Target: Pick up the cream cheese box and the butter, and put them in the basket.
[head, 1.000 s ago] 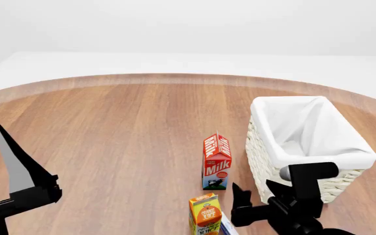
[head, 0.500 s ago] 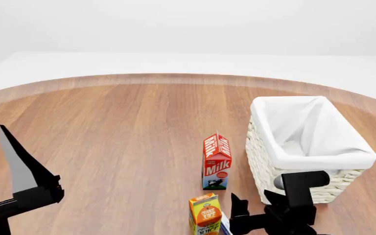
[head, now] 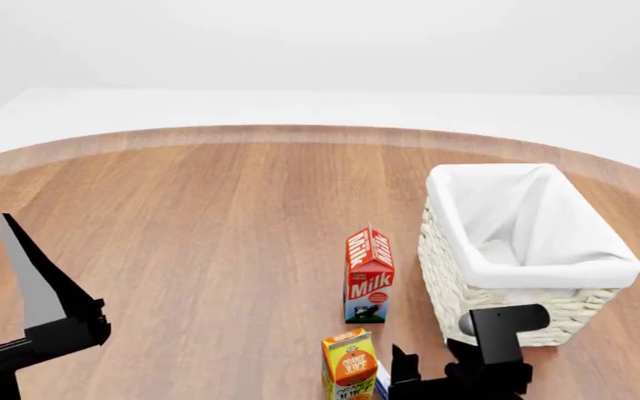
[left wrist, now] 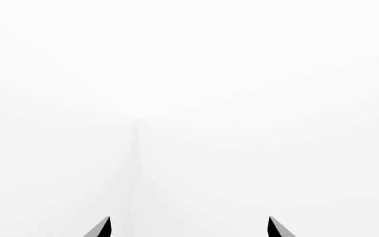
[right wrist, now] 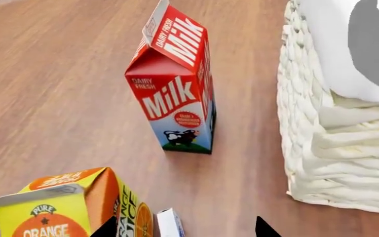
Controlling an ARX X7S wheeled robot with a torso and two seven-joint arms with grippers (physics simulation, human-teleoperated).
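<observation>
Both pincers spread empty, right pincer (right wrist: 183, 228) above cream cheese box (right wrist: 170, 223) beside basket (head: 453, 275).

Landmark: milk carton (head: 369, 275), standing on the table (head: 187, 217). Just right of it, the basket (head: 520, 250), apart. Nearer the robot than it, the orange juice carton (head: 349, 364), with the cream cheese box (right wrist: 170, 224) just beside, toward the basket.

Red milk carton (head: 369, 275), upright on the wooden surface (head: 209, 225). Orange juice carton (head: 349, 365), also upright, nearer the camera and well apart from the milk. The surface has a curved far edge against a white background.
</observation>
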